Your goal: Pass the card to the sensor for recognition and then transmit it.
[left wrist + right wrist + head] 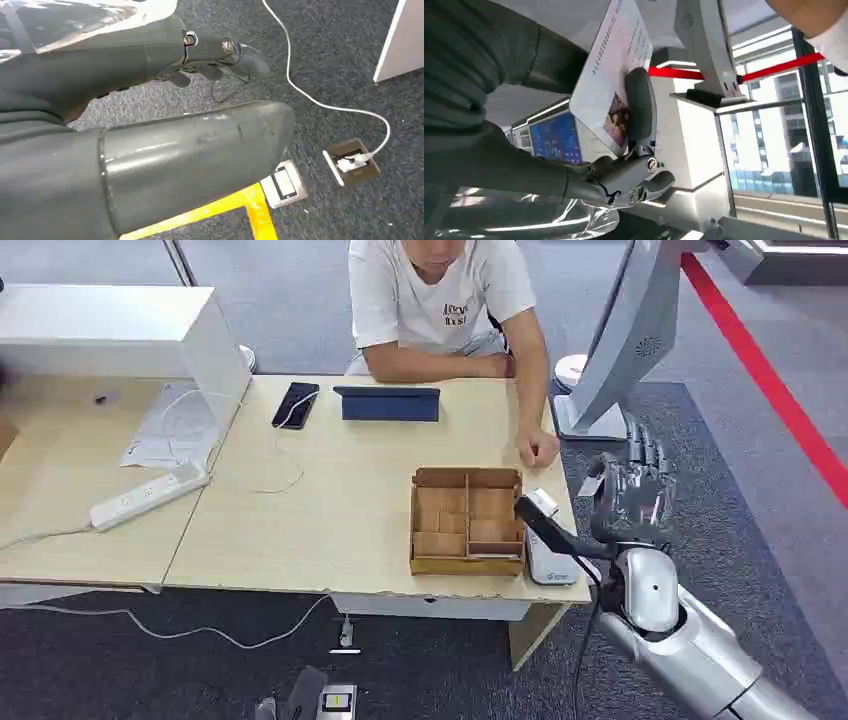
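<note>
grey right hand (624, 165) pinches flat glossy card (611, 80).

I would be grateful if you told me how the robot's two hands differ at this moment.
The right hand is raised beside the table and pinches the card under its thumb; the left hand holds nothing. The left hand hangs low over the carpet, fingers extended. Both are dark grey with a clear plastic cover.

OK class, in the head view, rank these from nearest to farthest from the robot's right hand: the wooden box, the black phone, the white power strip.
Measured from the right hand:
1. Wooden box: nearest, on the table just to the hand's left.
2. Black phone: farther, mid-table toward the far edge.
3. White power strip: farthest, on the left table.
</note>
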Robot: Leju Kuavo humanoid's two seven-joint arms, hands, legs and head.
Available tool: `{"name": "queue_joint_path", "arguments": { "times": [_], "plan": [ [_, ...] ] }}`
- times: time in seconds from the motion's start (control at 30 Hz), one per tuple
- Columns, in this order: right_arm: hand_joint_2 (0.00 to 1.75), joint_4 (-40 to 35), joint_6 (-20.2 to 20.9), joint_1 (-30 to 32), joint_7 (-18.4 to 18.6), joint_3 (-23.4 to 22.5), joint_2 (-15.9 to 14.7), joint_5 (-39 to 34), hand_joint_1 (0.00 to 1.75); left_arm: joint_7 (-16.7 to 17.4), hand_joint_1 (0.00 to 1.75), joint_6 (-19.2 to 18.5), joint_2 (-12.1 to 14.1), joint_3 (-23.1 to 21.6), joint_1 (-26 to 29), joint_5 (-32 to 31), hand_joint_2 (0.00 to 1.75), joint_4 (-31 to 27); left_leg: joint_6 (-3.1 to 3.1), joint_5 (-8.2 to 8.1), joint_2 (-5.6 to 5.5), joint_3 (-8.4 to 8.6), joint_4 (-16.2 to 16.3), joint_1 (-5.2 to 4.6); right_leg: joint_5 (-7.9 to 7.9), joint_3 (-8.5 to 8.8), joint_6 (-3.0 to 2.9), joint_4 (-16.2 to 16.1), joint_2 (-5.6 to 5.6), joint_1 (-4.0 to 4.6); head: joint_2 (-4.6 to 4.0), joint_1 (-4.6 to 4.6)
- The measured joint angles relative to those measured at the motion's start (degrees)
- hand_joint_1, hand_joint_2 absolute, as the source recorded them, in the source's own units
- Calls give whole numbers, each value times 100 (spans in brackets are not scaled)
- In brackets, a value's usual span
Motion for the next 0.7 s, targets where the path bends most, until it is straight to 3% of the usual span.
{"name": "queue_joint_path", "arguments": {
  "times": [0.37,0.7],
  "plan": [
    [175,85,216,43,-26,395,28,-880,175,-122,0,0,2,6,13,107,0,0,0,0,-1,-5,-2,1,0,0,0,1,0,1,0,2],
    [175,702,290,-177,-393,1254,461,-1696,175,-293,0,0,2,37,91,306,0,0,-1,1,-7,-10,-2,1,0,-5,0,3,-2,1,0,0]
  ]
}}
